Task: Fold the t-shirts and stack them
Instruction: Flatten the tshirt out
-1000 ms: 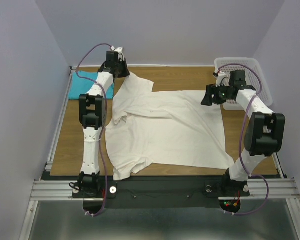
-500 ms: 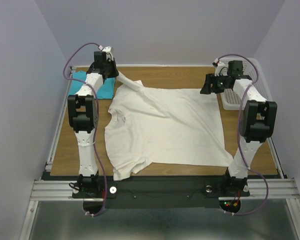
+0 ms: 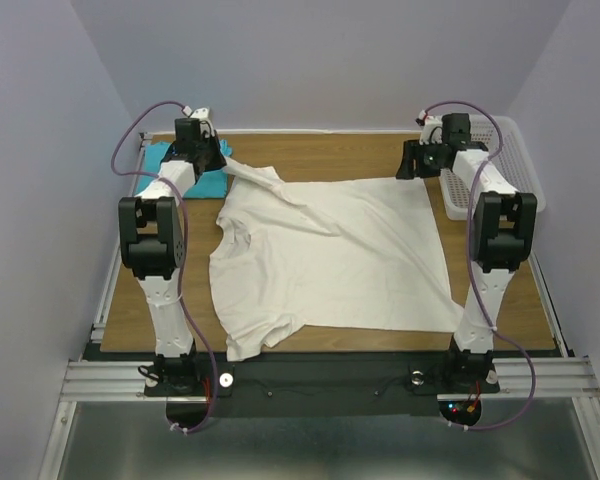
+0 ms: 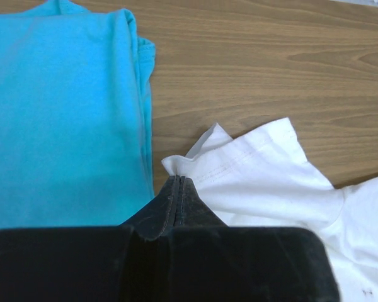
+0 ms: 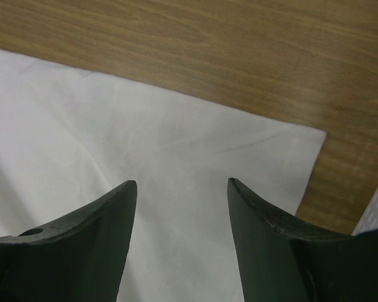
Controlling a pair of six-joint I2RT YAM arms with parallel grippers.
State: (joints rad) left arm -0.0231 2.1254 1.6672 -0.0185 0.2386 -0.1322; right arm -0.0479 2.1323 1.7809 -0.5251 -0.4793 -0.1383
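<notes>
At the far left, your left hand (image 4: 177,189) is clenched on a sleeve hem of the cream t-shirt (image 3: 330,260), which lies spread over the surface (image 3: 500,300) just beside the turquoise t-shirt (image 4: 63,113). Expect light, limp cotton that drags and bunches, so take it by hems and corners. At the right, your right hand (image 5: 181,185) hovers released above the far hem corner, holding nothing.

Lilac walls (image 3: 310,60), wooden table (image 3: 330,150) (aluminium rail (image 3: 310,378) nearside)

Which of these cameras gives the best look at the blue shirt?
The left wrist view: the turquoise t-shirt fills its left half, edges clear. The top view shows only a small patch beside the left arm; the right wrist view shows none.
</notes>
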